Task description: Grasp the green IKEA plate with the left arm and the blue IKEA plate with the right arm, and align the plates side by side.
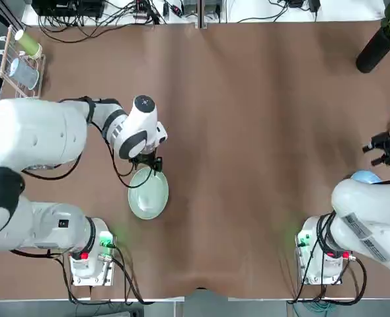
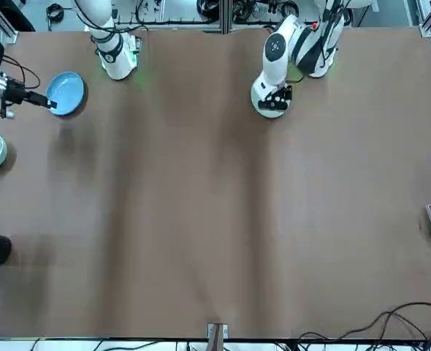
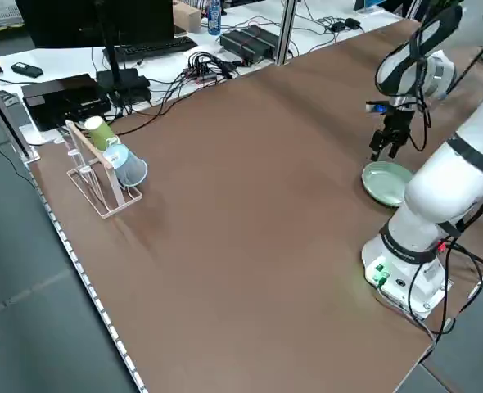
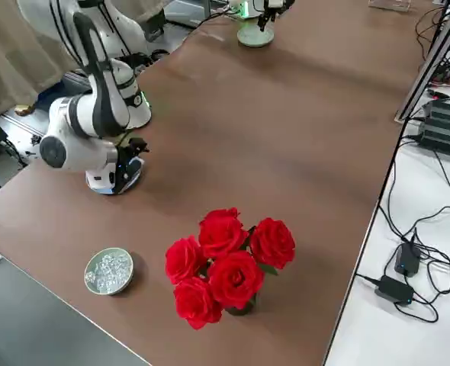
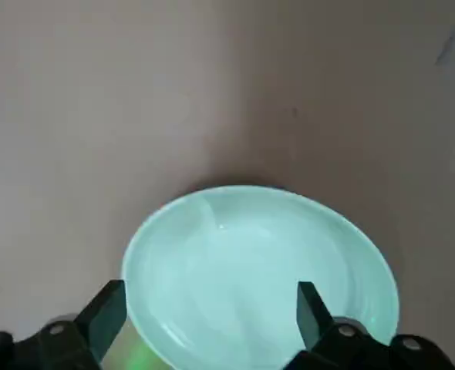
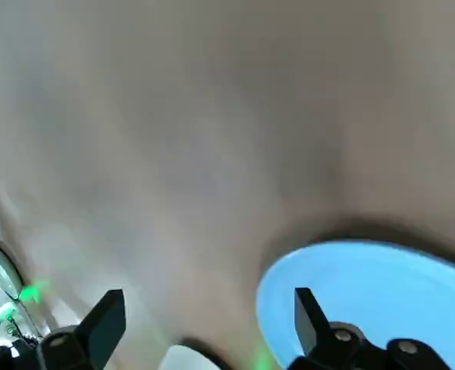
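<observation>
Table (image 1: 248, 132) spans every outside view. Left arm (image 1: 43, 135) enters the top view at left; right arm (image 1: 373, 211) is cut off at its right edge. Roses (image 4: 229, 267): full bunch lower centre in right side view, one bloom at top view's upper right corner. Rack (image 3: 102, 184): upper left in left side view, cut off at front view's right edge. Green plate (image 1: 149, 195): left of centre in top view, rim partly hidden by left gripper (image 5: 214, 301), fingers apart. Blue plate (image 2: 66, 93): upper left in front view, mostly hidden by the arm in top view; right gripper (image 6: 212, 304) beside it, fingers apart. Bowl (image 4: 109, 273): lower left in right side view, outside top view; clear contents hard to identify.
</observation>
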